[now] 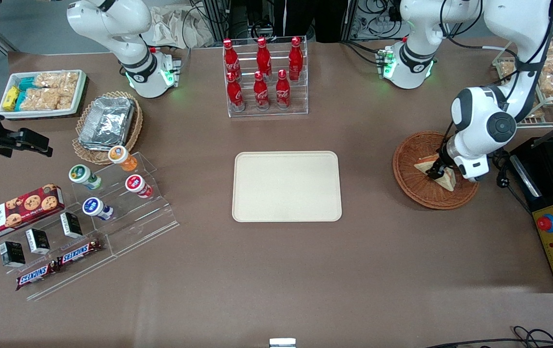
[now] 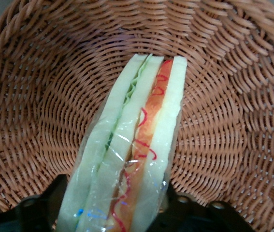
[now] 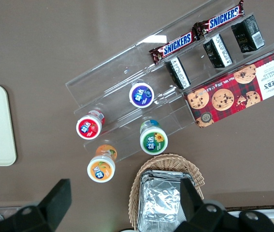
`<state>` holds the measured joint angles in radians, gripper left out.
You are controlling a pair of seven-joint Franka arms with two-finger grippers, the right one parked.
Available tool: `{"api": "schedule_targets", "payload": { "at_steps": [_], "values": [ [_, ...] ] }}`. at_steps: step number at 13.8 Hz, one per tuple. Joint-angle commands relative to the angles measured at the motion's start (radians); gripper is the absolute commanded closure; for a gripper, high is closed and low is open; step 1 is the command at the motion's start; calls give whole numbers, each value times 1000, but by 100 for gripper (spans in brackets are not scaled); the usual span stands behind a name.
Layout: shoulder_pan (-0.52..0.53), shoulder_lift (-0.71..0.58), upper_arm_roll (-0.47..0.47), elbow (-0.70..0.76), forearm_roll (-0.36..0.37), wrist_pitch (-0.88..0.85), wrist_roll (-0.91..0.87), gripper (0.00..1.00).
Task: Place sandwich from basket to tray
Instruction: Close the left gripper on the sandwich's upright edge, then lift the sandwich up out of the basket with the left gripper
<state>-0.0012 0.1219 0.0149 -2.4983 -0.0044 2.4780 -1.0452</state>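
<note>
Over the basket [image 1: 421, 191] the left arm bends steeply down, its gripper [image 1: 438, 171] low inside, jaws pinching the sandwich [image 2: 132, 154] (wrapped in clear film). Well apart lies the tray [image 1: 286, 186]. Legible: Snickers bars [image 1: 59, 263], Walker's cookie box [image 1: 18, 211].

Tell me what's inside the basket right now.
Inside the basket: one wrapped sandwich on the weave, with the gripper down around its end, one finger at each side. The weave under the sandwich is covered; nothing else shows.
</note>
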Motion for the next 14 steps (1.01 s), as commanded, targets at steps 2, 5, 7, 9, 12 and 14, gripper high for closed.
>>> {"api": "schedule_targets", "payload": {
  "at_steps": [2, 5, 7, 9, 12, 14],
  "values": [
    [3, -22, -4, 6, 0, 4, -22, 64],
    [3, -70, -4, 41, 12, -94, -4, 64],
    [3, -106, -4, 70, 14, -168, 26, 64],
    [3, -140, -4, 99, 14, -221, 72, 64],
    [4, -176, -3, 206, 12, -362, 145, 64],
    [3, -162, -4, 352, 14, -523, 185, 64]
  ]
}}
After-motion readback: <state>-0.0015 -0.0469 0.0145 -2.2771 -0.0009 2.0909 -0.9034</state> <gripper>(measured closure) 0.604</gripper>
